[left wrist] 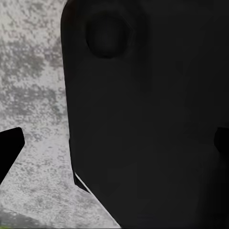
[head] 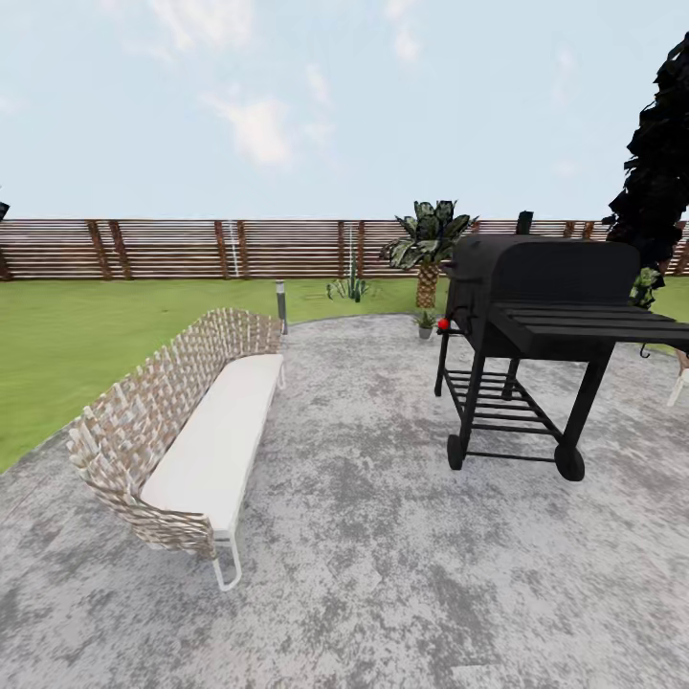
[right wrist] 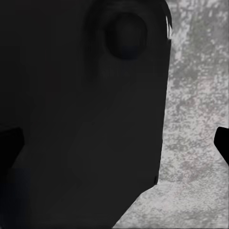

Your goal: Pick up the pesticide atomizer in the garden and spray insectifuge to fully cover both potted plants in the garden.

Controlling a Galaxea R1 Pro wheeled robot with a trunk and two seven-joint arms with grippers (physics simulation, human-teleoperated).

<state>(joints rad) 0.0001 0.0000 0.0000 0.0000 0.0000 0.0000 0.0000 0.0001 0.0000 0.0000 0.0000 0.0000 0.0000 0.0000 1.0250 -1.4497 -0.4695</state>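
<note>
The garden lies ahead in the head view, with grey mottled paving point(head: 383, 536), lawn point(head: 86, 335) and a brown slat fence point(head: 191, 247). One small potted plant point(head: 425, 322) in a grey pot stands at the paving's far edge, just left of the grill. The pesticide atomizer is out of view. In the left wrist view my left gripper point(left wrist: 114, 145) is open, with dark fingertips point(left wrist: 9, 149) at the frame's sides and a dark part of the robot's body point(left wrist: 152, 114) beyond. In the right wrist view my right gripper point(right wrist: 114, 145) is open the same way, over paving.
A woven bench point(head: 196, 431) with a white cushion stands at the left on the paving. A black wheeled grill point(head: 536, 325) stands at the right. Beyond are a short palm point(head: 428, 244), a spiky agave point(head: 349, 285), a low lamp post point(head: 281, 304) and a dark tree point(head: 660, 172).
</note>
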